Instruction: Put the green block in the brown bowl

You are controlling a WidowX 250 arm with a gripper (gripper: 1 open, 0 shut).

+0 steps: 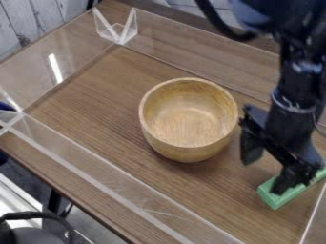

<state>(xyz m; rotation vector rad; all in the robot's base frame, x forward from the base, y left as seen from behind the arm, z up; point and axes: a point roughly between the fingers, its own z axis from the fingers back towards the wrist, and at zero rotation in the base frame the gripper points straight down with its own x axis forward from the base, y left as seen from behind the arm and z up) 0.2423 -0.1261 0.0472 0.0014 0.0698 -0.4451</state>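
The brown bowl [189, 117], round light wood with thick walls, sits empty near the middle of the wooden table. To its right my gripper [277, 164] points down with its black fingers spread open and nothing between them. It hangs just above the near-right corner, where the green block [283, 194] lies flat. The block's near end and part of its far right end show; the middle is hidden behind the gripper. I cannot tell whether the fingers touch the block.
Clear acrylic walls [76, 157] fence the table's front and left sides. A small clear plastic bracket [117, 27] stands at the back left corner. The bowl's rim is close to the gripper's nearer finger [253, 148].
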